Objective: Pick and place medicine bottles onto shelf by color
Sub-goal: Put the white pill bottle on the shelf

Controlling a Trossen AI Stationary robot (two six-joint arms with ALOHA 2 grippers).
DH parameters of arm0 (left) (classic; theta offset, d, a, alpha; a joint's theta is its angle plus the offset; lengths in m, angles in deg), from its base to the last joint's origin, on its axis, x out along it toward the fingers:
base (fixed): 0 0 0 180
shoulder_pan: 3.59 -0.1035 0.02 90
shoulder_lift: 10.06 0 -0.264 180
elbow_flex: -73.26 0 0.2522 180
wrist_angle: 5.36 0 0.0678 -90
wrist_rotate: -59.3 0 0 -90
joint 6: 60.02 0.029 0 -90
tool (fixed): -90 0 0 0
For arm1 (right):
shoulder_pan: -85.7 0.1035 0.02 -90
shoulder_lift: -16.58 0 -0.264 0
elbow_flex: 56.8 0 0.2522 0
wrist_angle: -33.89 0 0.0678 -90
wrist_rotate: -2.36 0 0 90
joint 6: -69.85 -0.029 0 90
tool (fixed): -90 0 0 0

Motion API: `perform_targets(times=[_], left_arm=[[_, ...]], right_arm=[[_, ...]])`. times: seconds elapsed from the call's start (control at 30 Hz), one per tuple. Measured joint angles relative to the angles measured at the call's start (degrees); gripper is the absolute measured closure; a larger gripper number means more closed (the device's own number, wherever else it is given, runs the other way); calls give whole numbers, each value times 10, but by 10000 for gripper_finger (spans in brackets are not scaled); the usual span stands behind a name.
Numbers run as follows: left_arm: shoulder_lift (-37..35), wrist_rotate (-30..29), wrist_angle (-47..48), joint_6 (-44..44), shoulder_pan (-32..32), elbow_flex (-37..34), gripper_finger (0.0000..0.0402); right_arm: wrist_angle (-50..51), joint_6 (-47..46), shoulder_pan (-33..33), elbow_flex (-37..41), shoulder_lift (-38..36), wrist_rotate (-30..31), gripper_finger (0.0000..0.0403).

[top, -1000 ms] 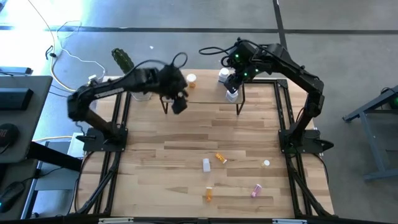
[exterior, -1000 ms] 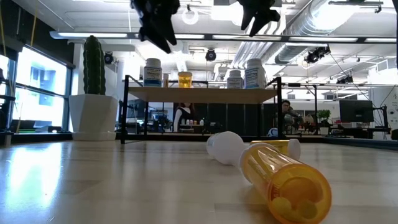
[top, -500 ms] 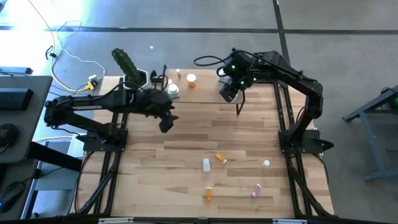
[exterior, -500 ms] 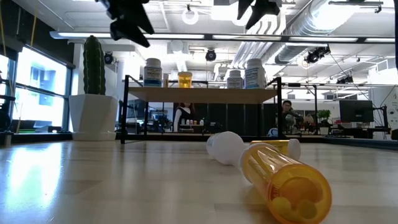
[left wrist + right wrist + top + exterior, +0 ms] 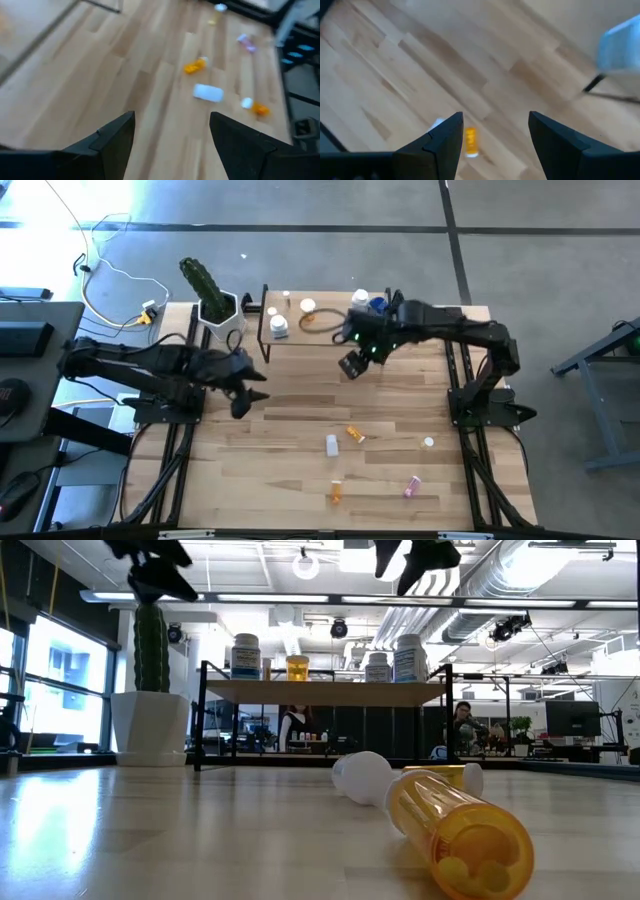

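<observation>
The shelf (image 5: 330,330) stands at the table's far middle on black legs. It carries white bottles (image 5: 279,327), an orange one (image 5: 307,307) and a blue one (image 5: 377,305). Loose bottles lie toward the near edge: a white one (image 5: 331,445), two orange ones (image 5: 355,434) (image 5: 336,492) and a pink one (image 5: 411,486). My left gripper (image 5: 240,400) hangs open and empty above the table's left middle. My right gripper (image 5: 348,366) hangs open and empty just in front of the shelf, pointing steeply down. In the low view an orange bottle (image 5: 460,835) lies on its side up close.
A white pot with a green cactus (image 5: 215,305) stands at the far left, beside the shelf. A small orange-yellow bottle with a white cap (image 5: 428,443) stands near the right edge. Bare wood (image 5: 300,395) stretches between the shelf and the loose bottles.
My left gripper has swung from in front of the shelf toward the table's left and near side, sinking and tipping less steeply. My right gripper has come away from the shelf's right part toward the near edge, a little lower, rolling about its axis. Both stay open and empty.
</observation>
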Motion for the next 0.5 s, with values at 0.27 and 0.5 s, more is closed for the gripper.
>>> perform_targets(times=[0.27,0.5], left_arm=[[-52,-21,-16,-26,67,-53,154],[-60,-36,-43,-57,123,-89,154]], right_arm=[[-90,-129,79,76,0,0,187],[-159,-240,136,149,-1,0,187]])
